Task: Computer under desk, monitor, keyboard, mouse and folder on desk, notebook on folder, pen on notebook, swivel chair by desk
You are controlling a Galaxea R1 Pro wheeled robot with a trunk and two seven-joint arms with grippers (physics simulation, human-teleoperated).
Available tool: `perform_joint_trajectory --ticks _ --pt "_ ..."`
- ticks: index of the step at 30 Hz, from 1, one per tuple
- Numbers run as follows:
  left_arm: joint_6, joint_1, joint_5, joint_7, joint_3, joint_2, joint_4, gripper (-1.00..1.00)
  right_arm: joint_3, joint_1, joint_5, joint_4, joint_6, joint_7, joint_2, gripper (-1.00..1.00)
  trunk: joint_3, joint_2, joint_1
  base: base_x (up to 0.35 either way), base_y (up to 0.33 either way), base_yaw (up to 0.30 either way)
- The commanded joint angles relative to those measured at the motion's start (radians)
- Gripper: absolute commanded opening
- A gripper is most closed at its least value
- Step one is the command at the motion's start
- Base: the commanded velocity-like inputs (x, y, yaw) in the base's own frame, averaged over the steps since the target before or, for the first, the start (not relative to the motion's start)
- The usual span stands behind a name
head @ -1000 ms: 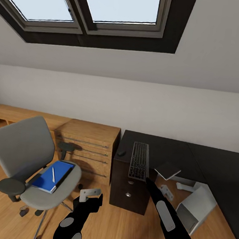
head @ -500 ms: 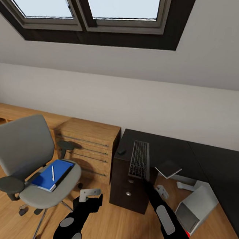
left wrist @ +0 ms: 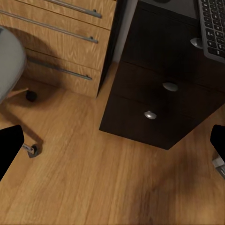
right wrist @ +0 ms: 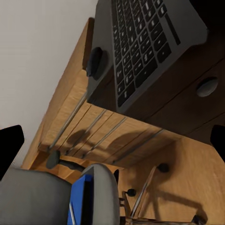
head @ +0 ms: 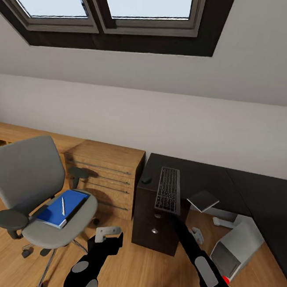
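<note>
**Claws apart, holding nothing**

Left claw (head: 107, 236) open above wooden floor (left wrist: 93, 183); right claw (right wrist: 112, 136) open below keyboard (head: 169, 189) overhanging bench (head: 210, 179) edge. Mouse (head: 146, 180) beside keyboard. Folder (head: 61, 208) (pen (head: 62, 205) atop) on swivel chair (head: 28, 184).

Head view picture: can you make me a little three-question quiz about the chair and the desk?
1. True or false: the folder lies on the swivel chair.
2. What lies on the folder? A) mouse B) pen C) monitor
3. Fill in: the keyboard sticks out over the desk's front ____.

Key: 1 true. 2 B. 3 edge.
</note>
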State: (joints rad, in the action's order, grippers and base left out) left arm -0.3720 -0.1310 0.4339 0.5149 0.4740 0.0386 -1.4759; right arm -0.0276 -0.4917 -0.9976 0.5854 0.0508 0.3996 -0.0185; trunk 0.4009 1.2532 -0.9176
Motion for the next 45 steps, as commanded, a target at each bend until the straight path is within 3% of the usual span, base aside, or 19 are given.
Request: perform_joint_trajectory --ticks 1,18,28,34,39,45 --pt "-0.002 -0.001 0.008 0.008 0.002 0.0 -0.001 1.0 -0.002 -0.001 -0.015 -0.002 0.005 0.007 -0.001 1.0 0.004 0.008 -0.004 0.0 0.0 0.0" --pt "-0.002 -0.001 0.009 0.008 0.002 0.0 -0.001 1.0 0.005 -0.001 -0.027 -0.011 -0.016 0.004 -0.001 1.0 0.058 0.127 -0.069 0.0 0.0 0.0" --pt "-0.002 -0.001 0.009 0.008 0.002 0.0 -0.001 1.0 0.007 -0.001 0.026 -0.004 -0.052 -0.009 0.0 1.0 0.089 0.197 -0.107 0.0 0.0 0.0" --pt "-0.002 -0.001 0.009 0.008 0.002 0.0 -0.001 1.0 0.003 -0.002 0.033 -0.004 -0.035 -0.006 -0.002 1.0 0.108 0.239 -0.13 0.0 0.0 0.0" --pt "-0.002 -0.001 0.009 0.008 0.002 0.0 -0.001 1.0 -0.01 -0.002 -0.023 -0.005 0.043 -0.005 -0.001 1.0 0.123 0.274 -0.15 0.0 0.0 0.0" --pt "-0.002 -0.001 0.009 0.008 0.002 0.0 -0.001 1.0 -0.015 -0.001 -0.128 -0.004 0.088 -0.003 -0.002 1.0 0.142 0.316 -0.173 0.0 0.0 0.0"
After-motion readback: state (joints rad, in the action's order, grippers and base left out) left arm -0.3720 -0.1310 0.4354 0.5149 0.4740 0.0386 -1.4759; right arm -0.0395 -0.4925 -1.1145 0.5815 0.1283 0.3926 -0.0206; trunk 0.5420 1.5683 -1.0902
